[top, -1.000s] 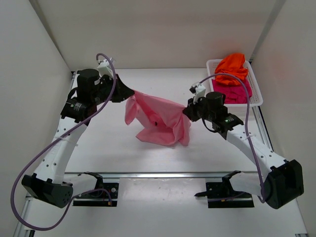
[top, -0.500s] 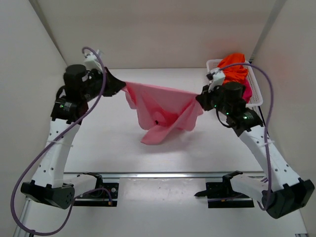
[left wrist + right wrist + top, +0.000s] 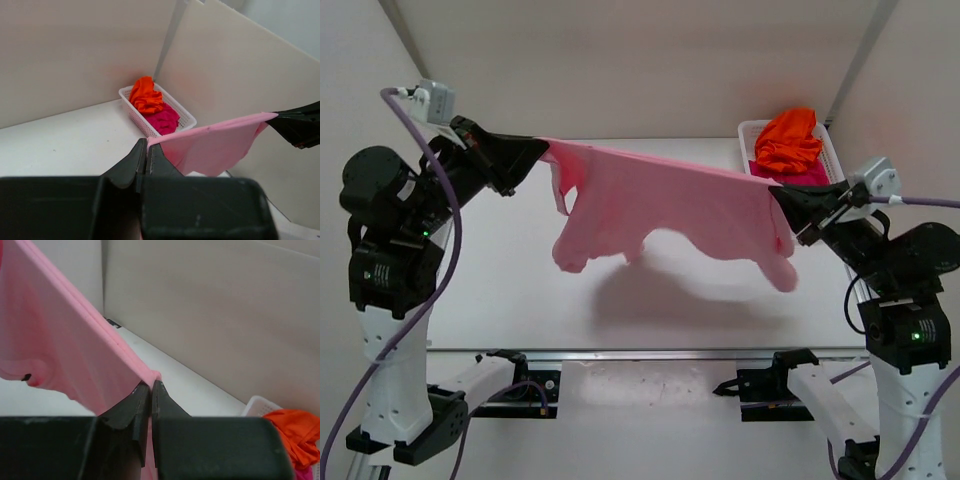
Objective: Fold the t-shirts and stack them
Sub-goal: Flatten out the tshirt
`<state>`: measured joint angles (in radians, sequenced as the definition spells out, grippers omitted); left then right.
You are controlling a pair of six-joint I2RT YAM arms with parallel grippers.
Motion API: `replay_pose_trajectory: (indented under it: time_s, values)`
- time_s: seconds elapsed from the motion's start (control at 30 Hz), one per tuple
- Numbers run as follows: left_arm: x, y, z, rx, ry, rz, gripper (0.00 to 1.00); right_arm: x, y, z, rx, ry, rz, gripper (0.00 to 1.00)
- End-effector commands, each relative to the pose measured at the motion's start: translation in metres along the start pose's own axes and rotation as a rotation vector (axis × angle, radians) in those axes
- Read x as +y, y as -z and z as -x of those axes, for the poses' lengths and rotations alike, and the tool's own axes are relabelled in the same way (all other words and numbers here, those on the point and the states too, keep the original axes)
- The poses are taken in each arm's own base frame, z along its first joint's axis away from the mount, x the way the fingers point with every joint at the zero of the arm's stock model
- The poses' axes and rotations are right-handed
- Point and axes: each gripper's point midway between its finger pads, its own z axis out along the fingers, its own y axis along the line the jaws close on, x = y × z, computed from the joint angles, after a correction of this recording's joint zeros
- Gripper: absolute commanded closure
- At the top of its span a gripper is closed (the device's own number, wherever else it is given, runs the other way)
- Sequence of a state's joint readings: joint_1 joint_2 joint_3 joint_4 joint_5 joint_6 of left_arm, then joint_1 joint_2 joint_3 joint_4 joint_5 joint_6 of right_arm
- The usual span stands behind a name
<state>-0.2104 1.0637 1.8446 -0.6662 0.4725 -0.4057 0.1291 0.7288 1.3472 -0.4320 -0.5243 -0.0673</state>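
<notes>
Pink t-shirt [image 3: 680, 215] lifted clear of the table [image 3: 520, 295], stretched taut, left gripper [image 3: 545, 150] and right gripper [image 3: 773, 192] raised, further apart

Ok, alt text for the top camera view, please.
The left gripper and right gripper hold a light pink t-shirt stretched in the air between them. An orange shirt and magenta shirt lie in a white basket, far right.

Both arms stand raised, forearms angled toward the pink t-shirt [image 3: 670, 205]. The left end effector [image 3: 544, 150] is clamped on its left end, the right end effector [image 3: 775, 192], apparently by the fingertips, on its right.
</notes>
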Motion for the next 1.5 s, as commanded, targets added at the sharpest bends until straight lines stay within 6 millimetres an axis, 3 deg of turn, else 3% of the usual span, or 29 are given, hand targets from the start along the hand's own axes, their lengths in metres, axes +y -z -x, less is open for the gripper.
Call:
replay_pose_trajectory:
  time_s: [0.0,0.07,0.17,0.27,0.33,0.37,0.47,0.5,0.57,0.6,0.63,0.67,0.7,0.73,0.77,0.83,0.9,0.97,1.0,1.03,1.1,1.13,1.2,1.23,1.27,1.3,1.33,1.37,1.47]
  values:
    - [0.013,0.028,0.051,-0.209,-0.061,0.163,1.00,-0.013,0.015,-0.003,0.045,0.014,-0.096,1.00]
    - [0.010,0.035,0.061,-0.239,-0.075,0.178,1.00,-0.009,0.015,-0.001,0.040,-0.005,-0.075,1.00]
    - [0.014,0.026,0.070,-0.240,-0.075,0.186,1.00,-0.012,0.005,-0.016,0.061,-0.033,-0.060,1.00]
    - [0.046,-0.007,0.056,-0.166,-0.020,0.186,1.00,-0.016,-0.015,-0.046,0.103,-0.097,-0.027,1.00]
    - [0.090,-0.024,0.039,-0.128,0.063,0.228,1.00,-0.018,-0.039,-0.082,0.141,-0.144,0.013,1.00]
    - [0.111,-0.031,0.026,-0.118,0.091,0.284,1.00,-0.016,-0.047,-0.095,0.160,-0.192,0.017,1.00]
    - [0.149,-0.078,-0.050,0.042,0.088,0.430,1.00,-0.005,-0.103,-0.158,0.281,-0.167,-0.018,1.00]
    - [0.160,-0.087,-0.069,0.086,0.094,0.449,1.00,-0.003,-0.114,-0.172,0.318,-0.169,-0.005,1.00]
    - [0.201,-0.123,-0.130,0.237,0.132,0.528,1.00,-0.012,-0.149,-0.212,0.391,-0.272,0.008,1.00]
    - [0.207,-0.129,-0.135,0.262,0.117,0.552,1.00,-0.017,-0.158,-0.216,0.388,-0.293,-0.005,1.00]
    - [0.229,-0.145,-0.156,0.319,0.129,0.590,1.00,-0.024,-0.173,-0.235,0.427,-0.304,-0.024,1.00]
    - [0.248,-0.161,-0.171,0.358,0.117,0.618,0.96,-0.032,-0.189,-0.249,0.461,-0.303,-0.054,1.00]
    - [0.274,-0.169,-0.205,0.441,0.143,0.663,0.80,-0.042,-0.203,-0.266,0.509,-0.308,-0.087,0.98]
    - [0.274,-0.179,-0.200,0.443,0.144,0.648,0.68,-0.050,-0.210,-0.270,0.527,-0.313,-0.102,0.81]
    - [0.287,-0.194,-0.209,0.466,0.146,0.642,0.54,-0.062,-0.221,-0.280,0.571,-0.326,-0.125,0.71]
    - [0.298,-0.198,-0.218,0.510,0.160,0.645,0.44,-0.075,-0.234,-0.298,0.642,-0.328,-0.149,0.45]
    - [0.295,-0.199,-0.232,0.561,0.143,0.638,0.36,-0.091,-0.240,-0.304,0.715,-0.307,-0.216,0.34]
    - [0.289,-0.188,-0.236,0.576,0.107,0.647,0.31,-0.100,-0.234,-0.307,0.778,-0.264,-0.293,0.31]
    - [0.279,-0.180,-0.218,0.539,0.080,0.644,0.29,-0.102,-0.225,-0.308,0.807,-0.261,-0.329,0.31]
    - [0.282,-0.166,-0.240,0.582,0.082,0.664,0.29,-0.098,-0.219,-0.311,0.827,-0.272,-0.335,0.31]
    - [0.267,-0.130,-0.261,0.631,0.105,0.664,0.27,-0.086,-0.190,-0.317,0.863,-0.311,-0.357,0.33]
    - [0.262,-0.123,-0.266,0.634,0.100,0.660,0.27,-0.078,-0.186,-0.317,0.846,-0.330,-0.350,0.35]
    - [0.246,-0.098,-0.291,0.688,0.099,0.645,0.26,-0.055,-0.147,-0.332,0.879,-0.372,-0.344,0.36]
    - [0.238,-0.092,-0.300,0.715,0.096,0.634,0.27,-0.049,-0.141,-0.322,0.845,-0.396,-0.347,0.37]
    - [0.238,-0.083,-0.315,0.758,0.092,0.643,0.27,-0.037,-0.120,-0.345,0.904,-0.426,-0.355,0.37]
    - [0.229,-0.077,-0.334,0.814,0.082,0.629,0.26,-0.025,-0.103,-0.352,0.926,-0.450,-0.355,0.38]
    - [0.221,-0.074,-0.347,0.853,0.070,0.609,0.26,-0.020,-0.100,-0.345,0.899,-0.463,-0.358,0.38]
    - [0.224,-0.063,-0.365,0.906,0.057,0.635,0.26,-0.010,-0.083,-0.363,0.947,-0.484,-0.364,0.37]
    - [0.219,-0.048,-0.405,1.025,0.004,0.659,0.26,0.015,-0.056,-0.383,0.990,-0.516,-0.350,0.38]
